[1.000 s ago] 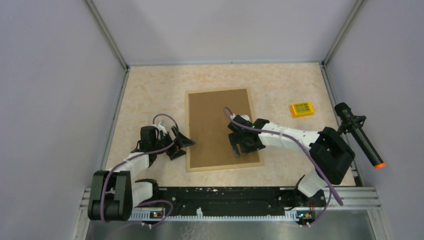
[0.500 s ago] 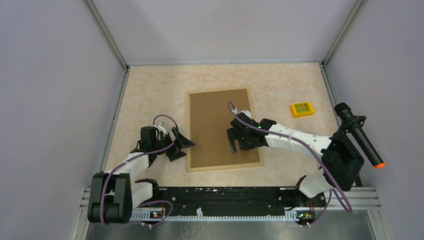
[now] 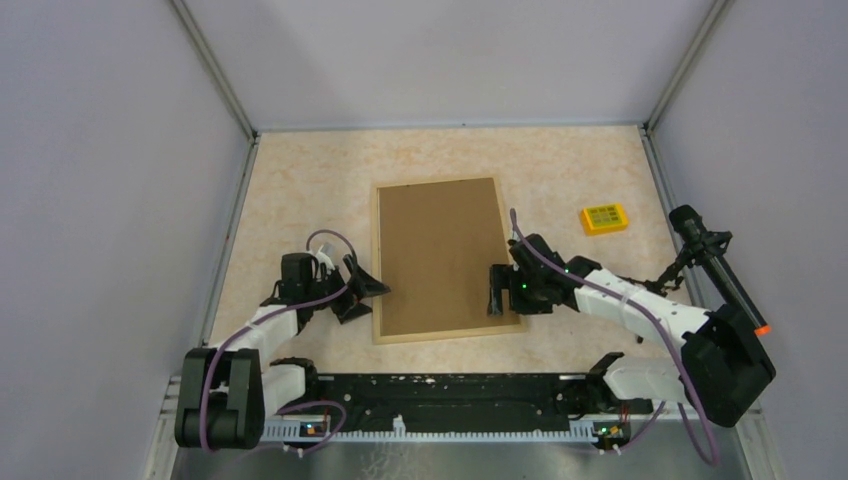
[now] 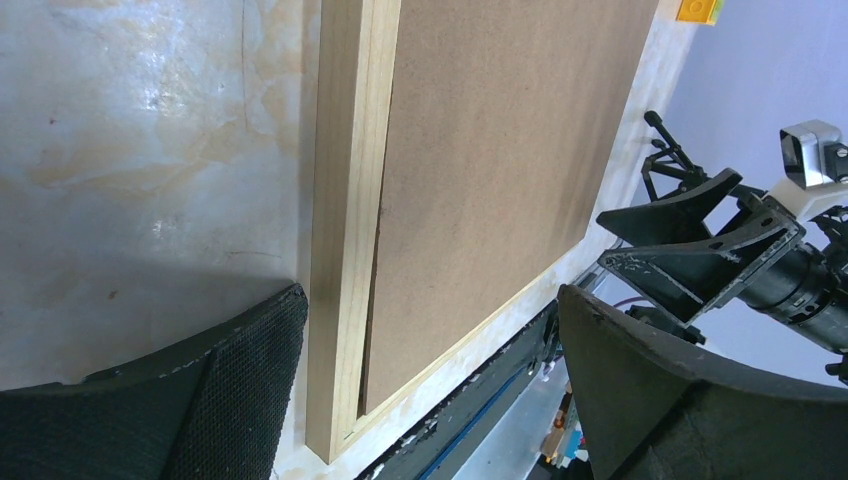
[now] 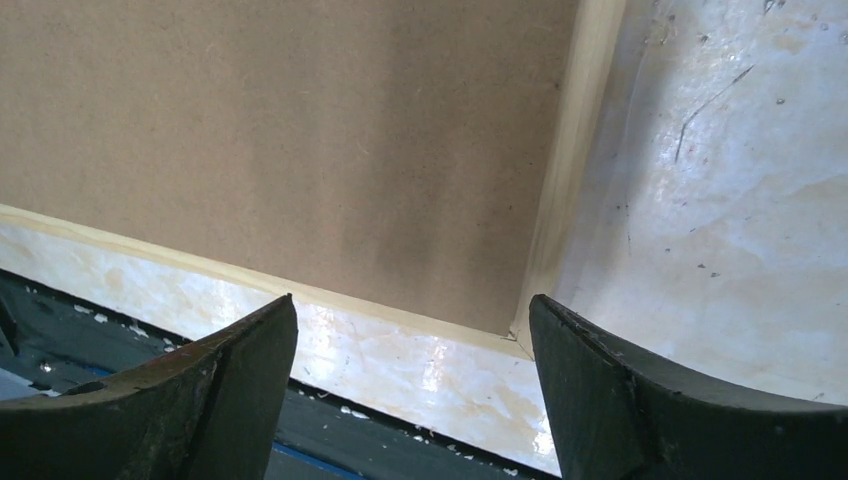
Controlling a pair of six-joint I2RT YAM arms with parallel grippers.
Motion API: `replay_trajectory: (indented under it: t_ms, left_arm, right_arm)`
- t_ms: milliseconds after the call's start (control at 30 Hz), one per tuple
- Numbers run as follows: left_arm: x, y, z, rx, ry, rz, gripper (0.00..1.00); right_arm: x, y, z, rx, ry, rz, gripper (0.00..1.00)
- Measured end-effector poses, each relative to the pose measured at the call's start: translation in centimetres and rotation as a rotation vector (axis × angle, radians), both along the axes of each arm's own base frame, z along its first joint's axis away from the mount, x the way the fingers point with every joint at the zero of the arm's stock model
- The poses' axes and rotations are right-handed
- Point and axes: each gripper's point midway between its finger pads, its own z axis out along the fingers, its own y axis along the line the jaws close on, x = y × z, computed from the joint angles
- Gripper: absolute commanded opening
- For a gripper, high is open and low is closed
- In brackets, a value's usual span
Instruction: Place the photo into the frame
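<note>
The right arm has moved only a little from the near right part of the backing board (image 3: 440,258), where it hung a second ago, and its end effector (image 3: 495,293) now sits low at the near right corner of the frame (image 4: 345,200). In the right wrist view its two fingers stand wide apart with nothing between them. The corner, where the pale wood rim meets the brown board, lies just ahead of them and partly within their span. The left end effector (image 3: 375,298) has not moved. It waits at the frame's left edge, close to the near left corner, spread as wide as it goes and holding nothing. One finger is on the counter (image 3: 300,190) side of the rim and the other is over towards the board.

The frame itself lies in the same place, flat and back-up in the middle of the counter, with the board seated inside the wooden rim. The photo shows in none of the views. It may be under the board already, but that cannot be told from here. A small yellow box (image 3: 604,218) sits well apart, to the far right.

Going by this shift, the right arm seems to be moving to work at the rim. Most likely it will either press that corner home or take hold of the frame opposite the left arm to lift or turn it. The rim is thin and lies flat on the counter, so getting a finger under it looks like the hard part
</note>
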Motion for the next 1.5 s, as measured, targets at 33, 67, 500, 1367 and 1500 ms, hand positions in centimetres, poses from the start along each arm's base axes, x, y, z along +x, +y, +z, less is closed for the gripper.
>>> replay_trajectory:
  t_ms: [33,67,500,1367,1500]
  left_arm:
    - [0.0,0.0,0.0,0.000,0.000,0.000,0.99]
    - [0.0,0.0,0.0,0.000,0.001,0.000,0.99]
    - [-0.3,-0.3,0.0,-0.017,0.019,0.003,0.99]
    - [0.7,0.5,-0.1,0.109,-0.012,0.048,0.99]
    - [0.4,1.2,-0.2,0.154,0.018,0.072,0.99]
  right_arm:
    - [-0.1,0.0,-0.1,0.003,0.005,0.001,0.84]
    - [-0.2,0.1,-0.2,0.005,0.007,0.003,0.84]
    - [0.3,1.3,-0.9,0.058,-0.002,0.024,0.80]
    - [0.4,1.8,-0.3,-0.090,-0.096,0.030,0.89]
    - [1.0,1.2,1.8,-0.011,-0.107,-0.009,0.87]
